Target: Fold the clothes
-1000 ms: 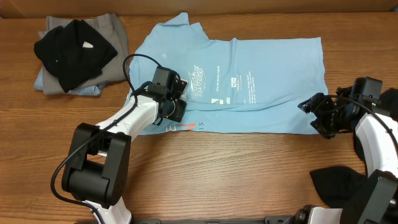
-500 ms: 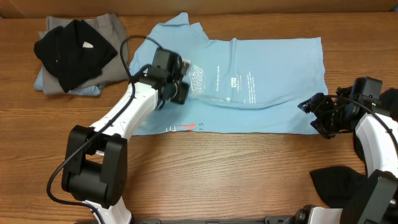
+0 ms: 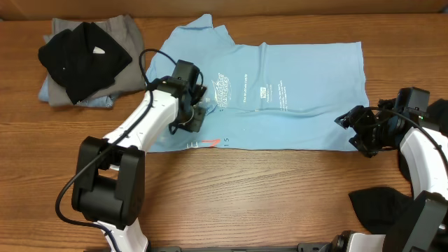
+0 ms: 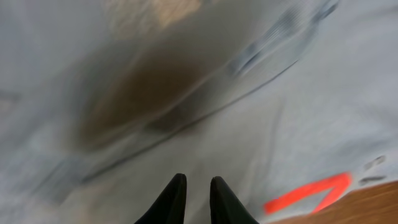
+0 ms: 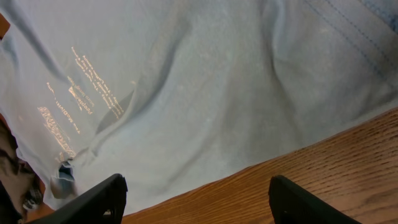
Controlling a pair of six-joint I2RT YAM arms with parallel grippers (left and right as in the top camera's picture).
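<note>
At the near right edge of the table: one black cloth, crumpled beside the right arm's base. Risk: that arm could snag it on a backward swing.

Further in, right: right gripper, claw spread wide and holding nothing, hovering at the near right corner of the T-shirt, over the hem where cloth meets wood. Risk: with this corner unpinned, a pull from the other side would probably drag the whole garment left rather than fold it.

Mid-table, left: left gripper, low over the T-shirt's left part, just far of the coral-red mark. The fingers stand almost together with only a sliver between. The wrist view is smeared, so whether cloth is caught there cannot be told. Risk: a pinch of the top layer alone would probably separate the layers and leave a skewed crease, and a weak pinch might let go partway.

Centre to far: T-shirt, sky blue, spread flat, white lettering upward, wrinkles toward the right, sleeve area rumpled at the far left. Risk: creases folded in would stay.

Far left corner: pile of black garment over grey garment and pale blue garment. Risk: a wide left-arm sweep may disturb it.
</note>
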